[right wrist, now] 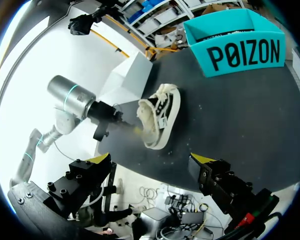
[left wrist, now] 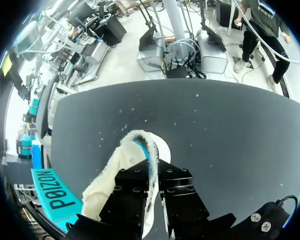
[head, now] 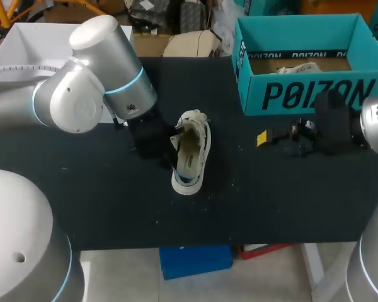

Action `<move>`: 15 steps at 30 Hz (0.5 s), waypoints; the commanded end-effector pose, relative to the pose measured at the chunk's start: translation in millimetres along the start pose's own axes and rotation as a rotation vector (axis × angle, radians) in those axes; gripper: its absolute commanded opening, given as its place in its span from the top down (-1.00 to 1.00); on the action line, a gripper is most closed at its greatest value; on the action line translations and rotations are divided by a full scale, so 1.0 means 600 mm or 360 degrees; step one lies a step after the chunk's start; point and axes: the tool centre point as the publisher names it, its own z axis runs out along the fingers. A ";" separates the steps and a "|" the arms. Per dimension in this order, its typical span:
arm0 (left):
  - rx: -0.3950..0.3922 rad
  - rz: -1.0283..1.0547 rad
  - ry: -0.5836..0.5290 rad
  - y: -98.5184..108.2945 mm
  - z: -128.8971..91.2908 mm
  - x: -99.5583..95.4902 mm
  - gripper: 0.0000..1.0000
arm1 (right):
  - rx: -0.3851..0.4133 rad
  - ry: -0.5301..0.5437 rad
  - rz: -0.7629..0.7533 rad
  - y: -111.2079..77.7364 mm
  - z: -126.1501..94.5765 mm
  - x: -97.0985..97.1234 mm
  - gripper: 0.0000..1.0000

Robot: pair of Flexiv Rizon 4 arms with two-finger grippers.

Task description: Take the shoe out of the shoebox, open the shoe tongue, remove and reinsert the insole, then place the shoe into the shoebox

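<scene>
The left pincer (left wrist: 154, 173) is closed on the side wall of the shoe (head: 190, 154), I think to steady it on the counter (head: 113, 207). The right pincer (right wrist: 151, 160) hangs open, well apart, free to help.

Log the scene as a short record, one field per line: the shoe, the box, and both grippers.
shoe: white, standing upright on the table, outside the shoebox
shoebox: teal, open, at the table's far right
left gripper: fingers closed on the shoe's collar
right gripper: fingers open, empty, near the shoebox
</scene>
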 end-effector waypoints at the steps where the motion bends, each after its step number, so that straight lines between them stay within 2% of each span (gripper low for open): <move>1: 0.0025 -0.0001 0.0009 0.012 0.016 -0.010 0.84 | 0.0001 -0.0001 0.0001 0.000 0.000 0.001 -1.00; 4: 0.0054 0.0003 0.0027 0.011 0.025 -0.014 1.00 | 0.0001 -0.0001 0.0001 0.000 0.000 0.001 -1.00; 9: 0.0096 -0.0002 0.0043 0.002 0.031 -0.009 1.00 | 0.0001 -0.0001 0.0001 0.000 0.000 0.001 -1.00; 15: 0.0098 -0.0001 -0.0012 -0.007 -0.005 -0.007 1.00 | 0.0001 -0.0001 0.0001 0.000 0.000 0.001 -1.00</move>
